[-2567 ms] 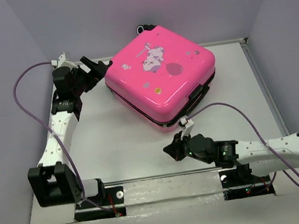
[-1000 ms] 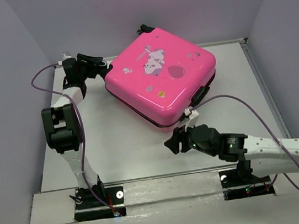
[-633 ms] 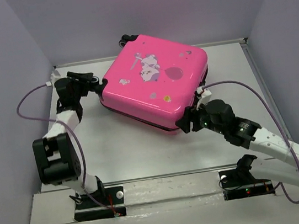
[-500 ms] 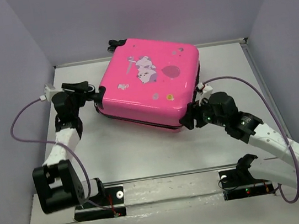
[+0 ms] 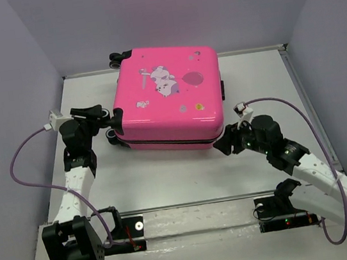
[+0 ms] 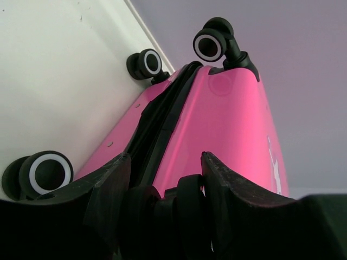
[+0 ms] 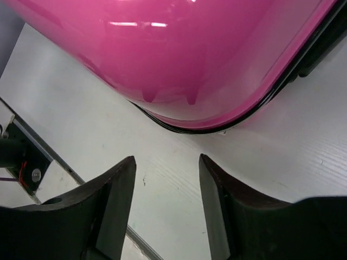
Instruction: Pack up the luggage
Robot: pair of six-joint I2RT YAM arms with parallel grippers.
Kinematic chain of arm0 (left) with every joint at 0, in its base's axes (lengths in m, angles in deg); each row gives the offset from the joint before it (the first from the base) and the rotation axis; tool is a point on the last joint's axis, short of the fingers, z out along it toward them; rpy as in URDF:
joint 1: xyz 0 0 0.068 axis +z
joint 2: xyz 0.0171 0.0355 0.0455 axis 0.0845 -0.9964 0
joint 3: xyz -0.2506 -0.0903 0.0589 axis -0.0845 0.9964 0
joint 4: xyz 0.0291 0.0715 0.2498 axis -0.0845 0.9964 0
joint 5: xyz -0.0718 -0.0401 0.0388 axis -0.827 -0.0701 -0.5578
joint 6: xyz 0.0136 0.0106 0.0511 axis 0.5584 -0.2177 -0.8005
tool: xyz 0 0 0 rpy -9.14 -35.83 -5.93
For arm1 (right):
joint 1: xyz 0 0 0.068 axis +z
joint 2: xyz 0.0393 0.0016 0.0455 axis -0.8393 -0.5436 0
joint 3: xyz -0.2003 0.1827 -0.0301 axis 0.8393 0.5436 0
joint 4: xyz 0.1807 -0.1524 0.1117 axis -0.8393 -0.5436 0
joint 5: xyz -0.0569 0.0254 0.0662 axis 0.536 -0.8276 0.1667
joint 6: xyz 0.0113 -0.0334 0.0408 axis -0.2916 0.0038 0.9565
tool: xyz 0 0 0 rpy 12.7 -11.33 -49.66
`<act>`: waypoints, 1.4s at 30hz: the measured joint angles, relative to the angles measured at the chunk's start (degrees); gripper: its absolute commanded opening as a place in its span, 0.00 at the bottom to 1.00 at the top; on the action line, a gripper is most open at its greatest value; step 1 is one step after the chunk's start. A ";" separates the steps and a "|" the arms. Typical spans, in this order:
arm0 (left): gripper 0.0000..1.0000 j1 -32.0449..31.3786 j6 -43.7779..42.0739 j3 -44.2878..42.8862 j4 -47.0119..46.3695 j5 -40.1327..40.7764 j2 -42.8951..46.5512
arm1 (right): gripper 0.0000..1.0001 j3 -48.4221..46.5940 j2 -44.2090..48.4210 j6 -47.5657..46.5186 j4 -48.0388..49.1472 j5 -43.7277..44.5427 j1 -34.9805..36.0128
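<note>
The left end effector [image 6: 164, 157] clasps a luggage [image 5: 169, 98] wheel [image 6: 162, 208]; right end effector [image 7: 166, 158] gapes empty.
</note>
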 measured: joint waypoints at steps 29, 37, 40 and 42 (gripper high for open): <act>0.99 -2.23 -7.19 2.69 7.39 3.72 11.56 | 0.43 11.56 -7.23 0.98 26.99 9.44 0.00; 0.99 -5.46 -14.10 -0.90 10.14 5.33 22.93 | 0.43 13.22 -6.16 1.40 27.98 9.49 0.00; 0.99 -6.67 -16.04 -1.18 11.23 5.49 26.23 | 0.44 15.04 -4.61 1.99 27.82 9.46 0.00; 0.99 -8.72 -16.90 -1.14 11.26 4.20 27.56 | 0.46 15.50 -4.28 2.27 27.43 9.44 0.00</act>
